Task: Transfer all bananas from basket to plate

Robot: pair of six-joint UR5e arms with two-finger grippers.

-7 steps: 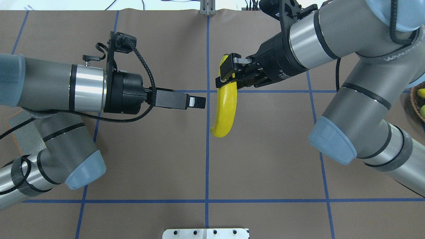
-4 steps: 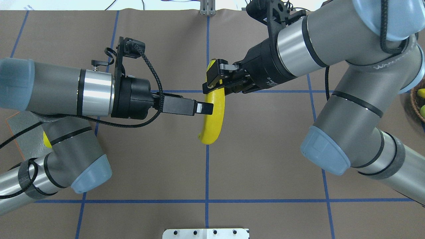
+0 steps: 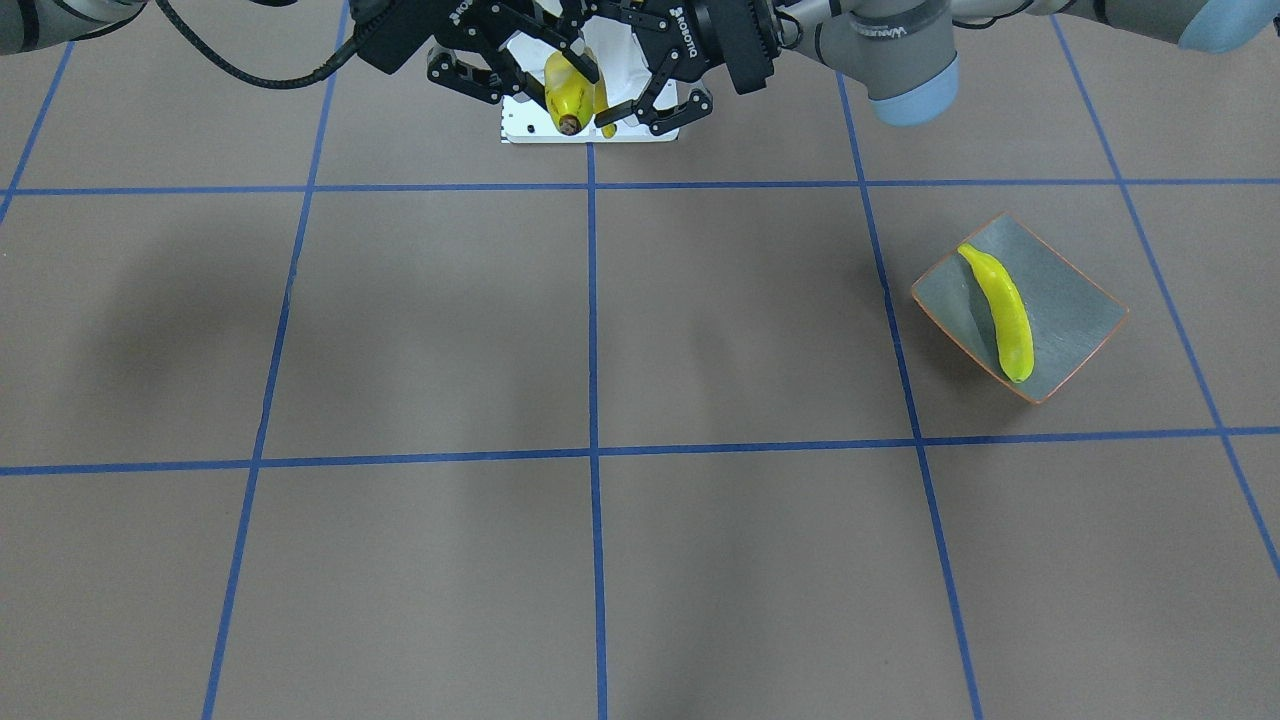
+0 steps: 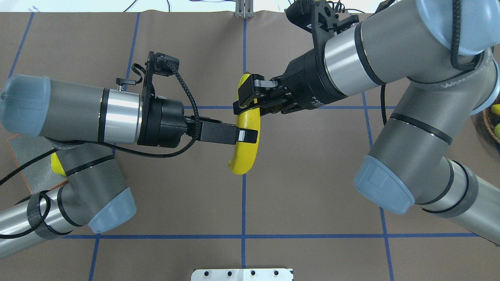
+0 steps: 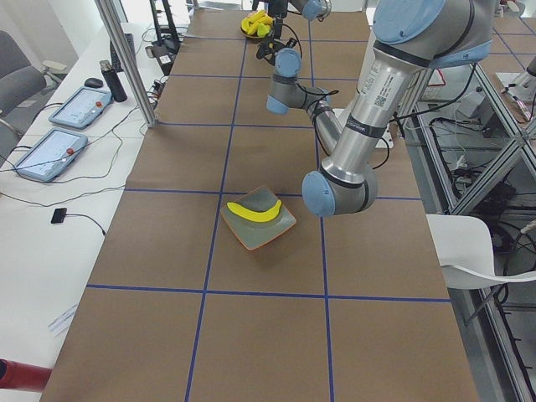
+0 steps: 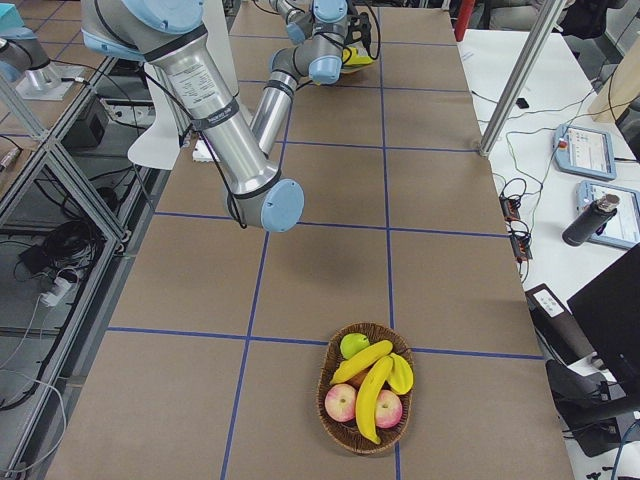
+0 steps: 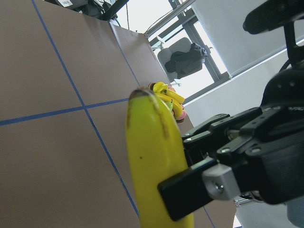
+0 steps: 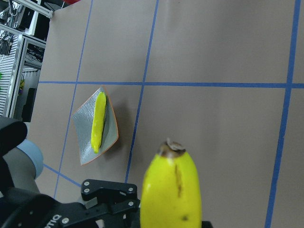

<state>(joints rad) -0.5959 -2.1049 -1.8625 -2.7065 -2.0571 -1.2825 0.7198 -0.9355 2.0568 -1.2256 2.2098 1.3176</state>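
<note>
You see the smooth curved banana [image 4: 245,156] running away from the robot, brown tip outermost. Your right gripper [image 4: 247,99] pinches its far end; the left gripper [image 4: 248,136] stands spread around its middle

Four bananas [image 4: 245,148], one plate [image 3: 1062,290], one basket [image 6: 322,400], two arms [image 4: 70,105].

Both arms reach in level, wrists slanting down, meeting above the table's middle line, the right gripper [image 4: 244,99] clamped near one end of a banana [image 4: 244,160], the left gripper [image 4: 247,136] spread wide, straddling its middle.
</note>
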